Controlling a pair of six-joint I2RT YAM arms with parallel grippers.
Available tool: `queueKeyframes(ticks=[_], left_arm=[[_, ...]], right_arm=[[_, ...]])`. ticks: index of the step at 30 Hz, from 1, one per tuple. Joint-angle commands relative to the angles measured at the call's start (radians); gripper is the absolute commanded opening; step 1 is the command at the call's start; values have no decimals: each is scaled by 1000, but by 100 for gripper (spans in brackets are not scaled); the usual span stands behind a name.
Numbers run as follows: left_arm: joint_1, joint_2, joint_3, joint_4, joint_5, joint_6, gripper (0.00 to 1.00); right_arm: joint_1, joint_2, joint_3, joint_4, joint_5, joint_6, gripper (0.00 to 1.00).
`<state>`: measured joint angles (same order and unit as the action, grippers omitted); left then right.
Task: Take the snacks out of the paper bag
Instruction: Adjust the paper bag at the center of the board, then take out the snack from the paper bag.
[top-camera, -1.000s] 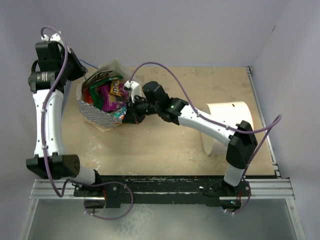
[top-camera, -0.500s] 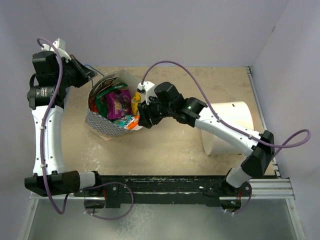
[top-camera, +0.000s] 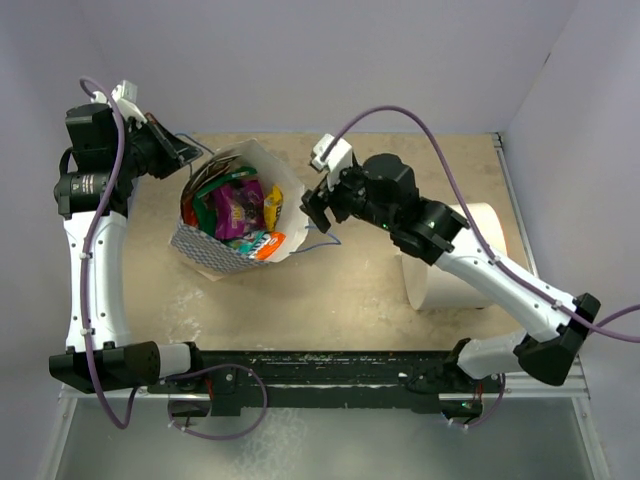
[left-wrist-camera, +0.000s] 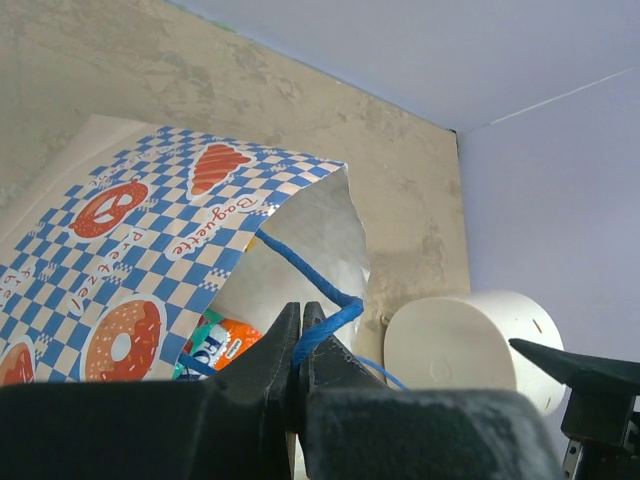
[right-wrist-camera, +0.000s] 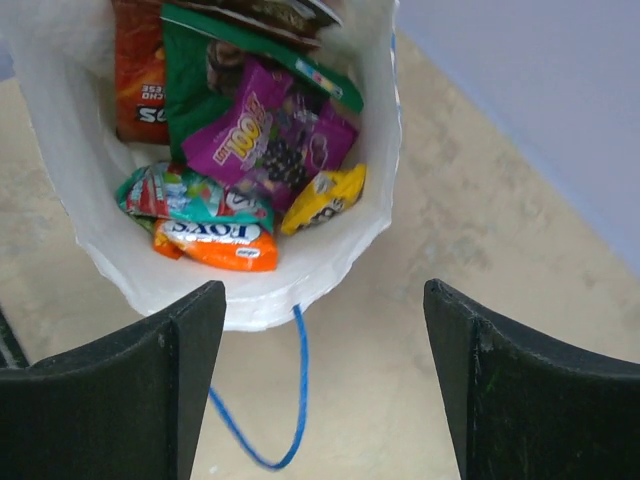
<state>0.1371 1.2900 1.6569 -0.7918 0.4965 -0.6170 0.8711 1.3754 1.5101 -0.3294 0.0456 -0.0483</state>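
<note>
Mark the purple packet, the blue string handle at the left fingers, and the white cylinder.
purple packet (right-wrist-camera: 270, 140), right wrist view, middle of its printed front.
blue string handle (left-wrist-camera: 305, 270), left wrist view, middle of the taut strand.
white cylinder (left-wrist-camera: 465, 345), left wrist view, round end face.

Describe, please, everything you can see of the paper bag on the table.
The paper bag is white paper printed with blue checks and orange bakery logos. It sits left of centre on the table, mouth wide open, snacks inside. The left gripper pinches one blue string handle in its fingers; the other handle sticks out loose from the bag's rim.
</note>
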Motion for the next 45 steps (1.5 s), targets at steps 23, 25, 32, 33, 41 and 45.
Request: queueKeyframes(ticks=[23,25,32,33,41,45], left_arm=[[-1,-12,131,-102,189,74,0],[-1,-12,129,-101,200,74,0],[-1,-10,133,-111,213,88,0],[-1,-9,136,-110,217,89,0],[-4,10,166,-132,234,104,0],[-5,19,179,-150,252,107,0]], right_arm=[[-7,476,146,675,-470,-830,71],[-8,496,169,677,-479,-828,70],[-15,566,256,677,-500,-837,69],[-15,582,268,674,-506,-838,68],[-15,651,325,686,-527,-835,51],[-15,674,329,701,-530,-826,51]])
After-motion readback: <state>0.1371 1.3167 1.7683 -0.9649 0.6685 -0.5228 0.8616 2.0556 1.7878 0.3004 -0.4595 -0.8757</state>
